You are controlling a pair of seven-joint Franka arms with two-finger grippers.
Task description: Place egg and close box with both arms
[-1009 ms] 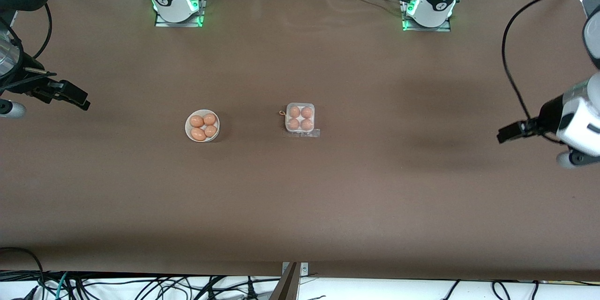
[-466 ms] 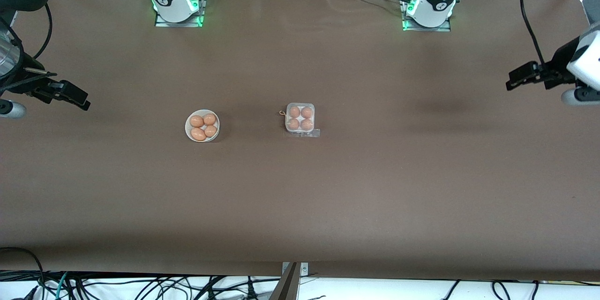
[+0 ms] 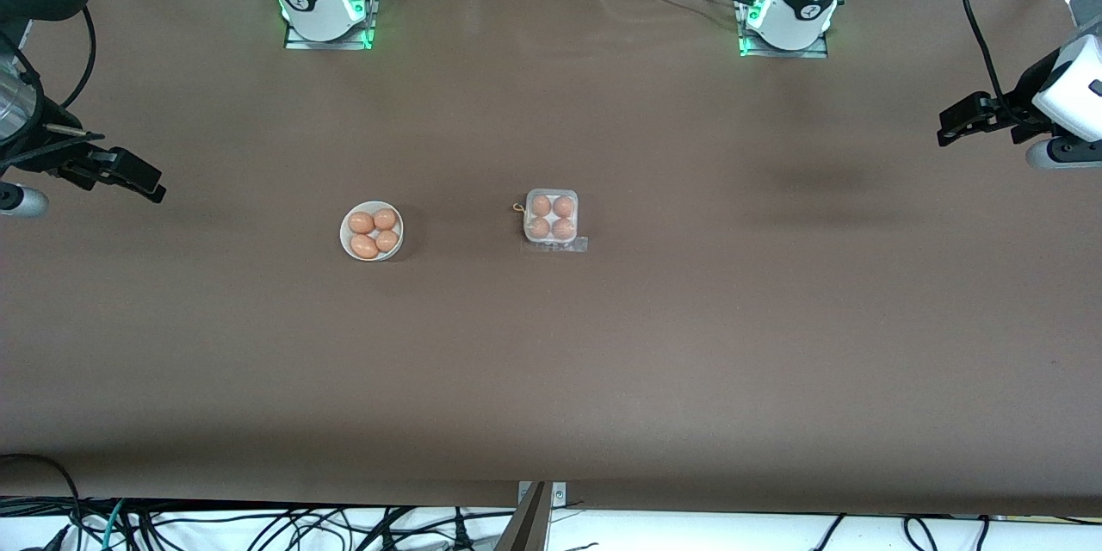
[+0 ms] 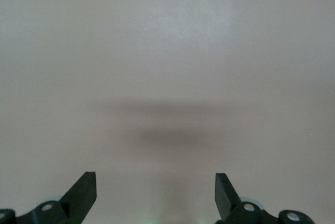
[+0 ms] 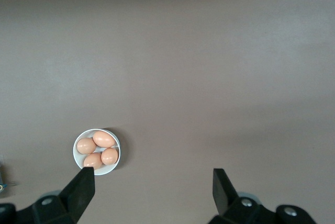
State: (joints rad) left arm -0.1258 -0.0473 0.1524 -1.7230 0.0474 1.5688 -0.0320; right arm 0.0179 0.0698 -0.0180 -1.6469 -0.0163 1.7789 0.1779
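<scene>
The box (image 3: 551,219), a small clear-plastic carton, sits mid-table with a brown egg (image 3: 541,206) in each cup. A clear flap (image 3: 570,245) lies flat on the table at its edge nearer the camera. My left gripper (image 3: 944,127) hangs open and empty over bare table at the left arm's end; the left wrist view shows its open gripper (image 4: 155,179) over bare table only. My right gripper (image 3: 153,187) hangs open and empty over the right arm's end. In the right wrist view the open gripper (image 5: 153,176) has the bowl beside one fingertip (image 5: 84,182).
A round white bowl (image 3: 371,232) with several brown eggs stands toward the right arm's end from the box; it also shows in the right wrist view (image 5: 97,152). The arm bases (image 3: 323,9) (image 3: 788,13) stand along the table's edge farthest from the camera. Cables hang at both table ends.
My left arm has swung up and away toward the base side of the table at its own end. The right arm, box and bowl have not moved.
</scene>
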